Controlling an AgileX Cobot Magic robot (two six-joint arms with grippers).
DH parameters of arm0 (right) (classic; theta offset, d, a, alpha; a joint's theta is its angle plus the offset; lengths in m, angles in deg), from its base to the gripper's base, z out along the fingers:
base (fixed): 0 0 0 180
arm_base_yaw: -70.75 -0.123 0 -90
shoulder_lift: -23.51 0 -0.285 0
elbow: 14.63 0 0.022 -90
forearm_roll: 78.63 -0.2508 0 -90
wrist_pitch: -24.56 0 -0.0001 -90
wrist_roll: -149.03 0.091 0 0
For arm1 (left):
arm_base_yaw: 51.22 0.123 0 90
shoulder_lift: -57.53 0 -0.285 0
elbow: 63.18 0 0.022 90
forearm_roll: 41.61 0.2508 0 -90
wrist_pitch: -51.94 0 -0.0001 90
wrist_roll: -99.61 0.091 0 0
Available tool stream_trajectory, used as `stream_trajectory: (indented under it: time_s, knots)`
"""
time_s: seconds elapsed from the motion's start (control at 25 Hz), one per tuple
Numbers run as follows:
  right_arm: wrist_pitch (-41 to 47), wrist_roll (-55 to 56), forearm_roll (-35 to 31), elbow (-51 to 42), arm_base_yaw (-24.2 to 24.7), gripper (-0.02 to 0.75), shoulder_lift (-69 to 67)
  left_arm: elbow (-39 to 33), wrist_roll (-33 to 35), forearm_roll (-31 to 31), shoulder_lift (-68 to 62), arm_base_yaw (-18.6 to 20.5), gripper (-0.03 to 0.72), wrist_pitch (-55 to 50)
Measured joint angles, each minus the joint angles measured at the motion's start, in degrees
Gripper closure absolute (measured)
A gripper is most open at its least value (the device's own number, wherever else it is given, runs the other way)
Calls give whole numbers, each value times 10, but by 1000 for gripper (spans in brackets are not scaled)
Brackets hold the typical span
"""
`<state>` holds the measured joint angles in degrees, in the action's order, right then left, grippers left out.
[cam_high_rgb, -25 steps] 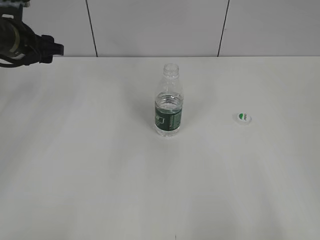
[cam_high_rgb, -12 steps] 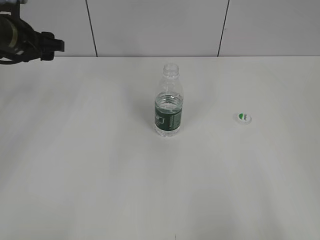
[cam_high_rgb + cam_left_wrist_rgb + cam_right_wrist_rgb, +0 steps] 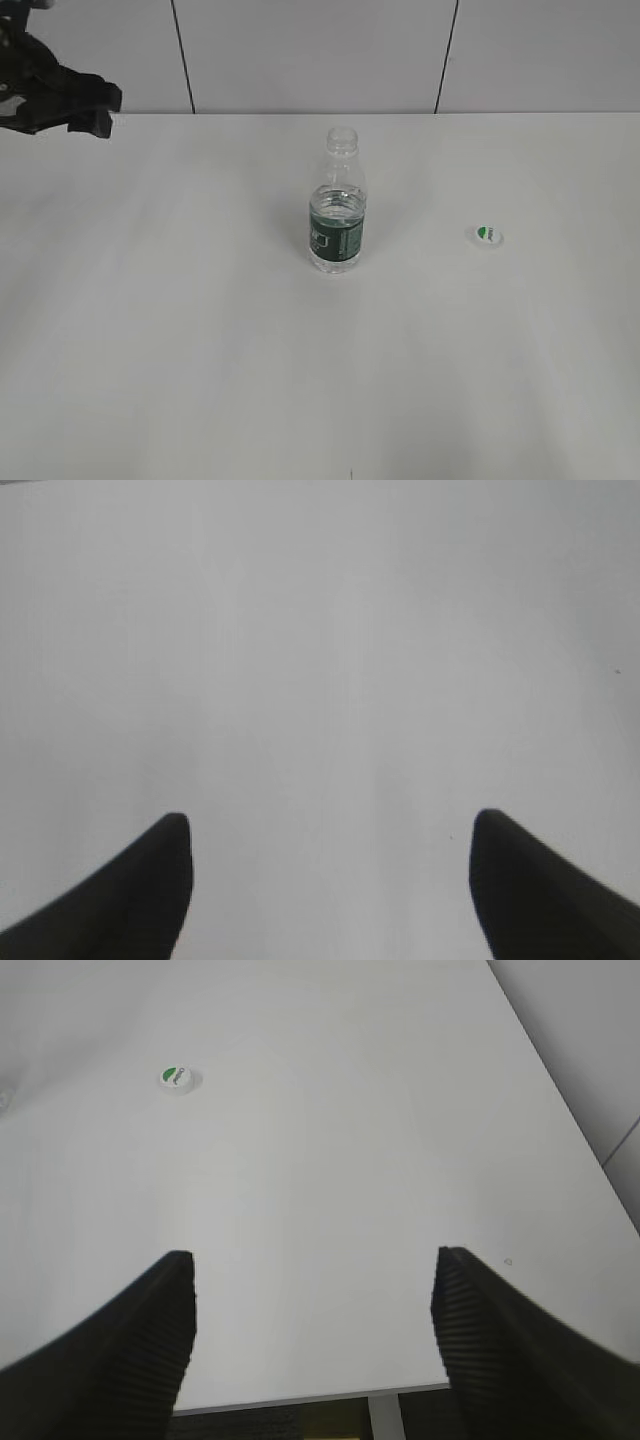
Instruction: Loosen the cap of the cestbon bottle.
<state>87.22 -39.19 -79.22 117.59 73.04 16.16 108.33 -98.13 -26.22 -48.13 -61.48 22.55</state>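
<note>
The cestbon bottle (image 3: 337, 205) stands upright mid-table with its neck bare; the cap (image 3: 485, 235) lies well apart to its right, so loosening looks done. The left gripper (image 3: 330, 880) and right gripper (image 3: 312, 1330) are spread wide, holding nothing.

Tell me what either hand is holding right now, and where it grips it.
Nothing is held. The left hand and right hand are both open over bare table.

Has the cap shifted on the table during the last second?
No. The cap lies apart, right of the cestbon bottle, just as before.
</note>
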Motion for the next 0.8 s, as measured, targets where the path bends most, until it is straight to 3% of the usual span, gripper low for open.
stream_trajectory:
  time_s: [0.2, 0.56, 0.8]
  knots:
    - [0, 0, 0, 0, 0, 177, 0, 15, 65, -100, 24, 10, 165, -70]
    - [0, 0, 0, 0, 0, 177, 0, 14, 72, -53, 75, 23, 165, -199]
    - [0, 0, 0, 0, 0, 177, 0, -80, 72, -52, 204, 23, 165, -201]
